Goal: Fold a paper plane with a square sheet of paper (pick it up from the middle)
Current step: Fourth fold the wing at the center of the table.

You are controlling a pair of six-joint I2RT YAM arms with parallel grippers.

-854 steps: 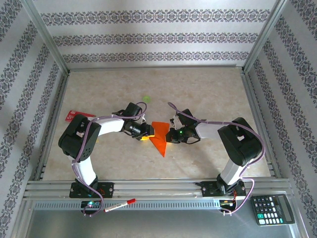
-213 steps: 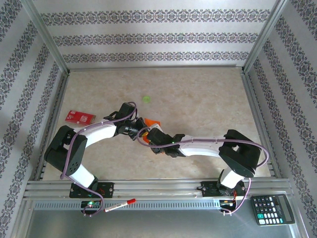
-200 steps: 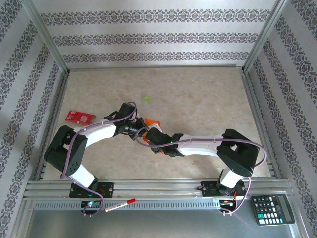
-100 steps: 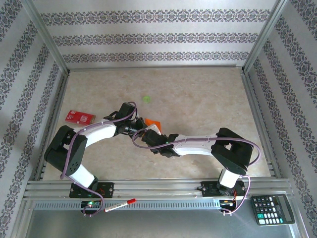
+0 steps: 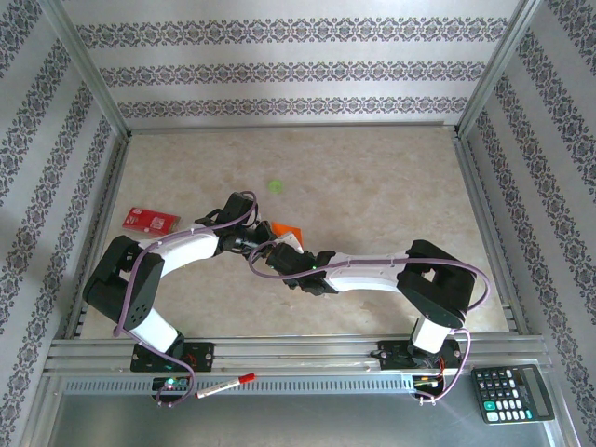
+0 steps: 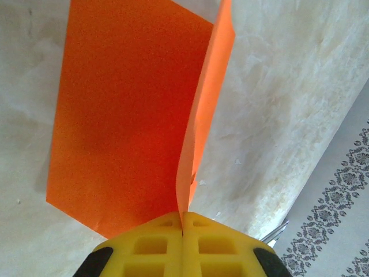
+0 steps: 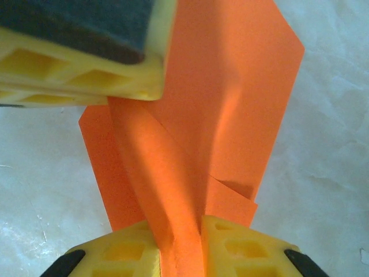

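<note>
The square sheet of paper (image 5: 288, 230) is bright orange and folded, held just above the table's middle between both grippers. In the left wrist view the paper (image 6: 127, 109) stands as a wide flap with a thin upright edge, and my left gripper (image 6: 183, 215) is shut on that edge. My left gripper (image 5: 262, 244) comes in from the left. In the right wrist view the paper (image 7: 230, 98) shows several creases and a raised ridge. My right gripper (image 7: 180, 234) is part open around that ridge, which fills the gap between its yellow fingers. My right gripper (image 5: 281, 253) lies close beside the left one.
A small red card (image 5: 150, 220) lies at the left of the table and a tiny green spot (image 5: 274, 186) sits beyond the grippers. A calculator (image 5: 511, 392) and a marker (image 5: 226, 386) rest in front of the near rail. Metal frame rails border the table.
My right gripper's jaws have opened a little around the paper's ridge, and the right arm has stretched a little further left. The left gripper has closed on the paper and lifted a little.
</note>
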